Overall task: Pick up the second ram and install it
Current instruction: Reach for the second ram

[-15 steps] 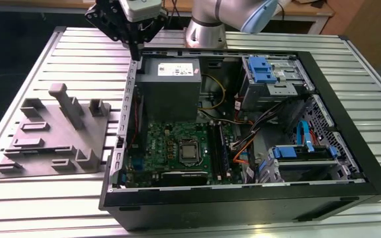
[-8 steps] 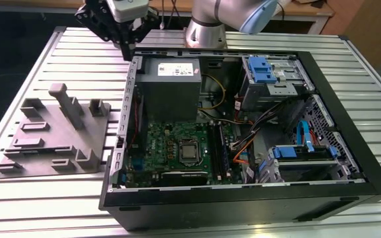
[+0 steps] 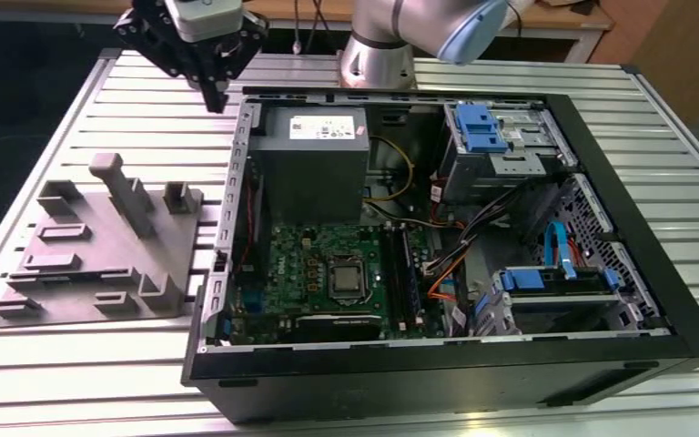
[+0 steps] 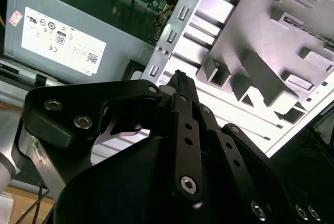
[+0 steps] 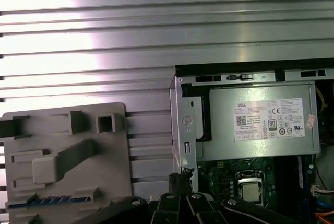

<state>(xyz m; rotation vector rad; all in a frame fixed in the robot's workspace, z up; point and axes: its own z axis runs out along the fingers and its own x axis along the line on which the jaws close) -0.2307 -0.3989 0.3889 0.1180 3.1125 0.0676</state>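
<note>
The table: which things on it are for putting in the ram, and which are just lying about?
For the job: second ram, lying in the grey tray; gripper; motherboard.
Just lying about: power supply; blue drive cage.

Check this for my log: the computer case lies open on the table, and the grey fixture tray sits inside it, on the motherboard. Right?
No. In the exterior view the grey fixture tray sits on the table outside the case, on the exterior view's left, not on the motherboard. The rest holds.
</note>
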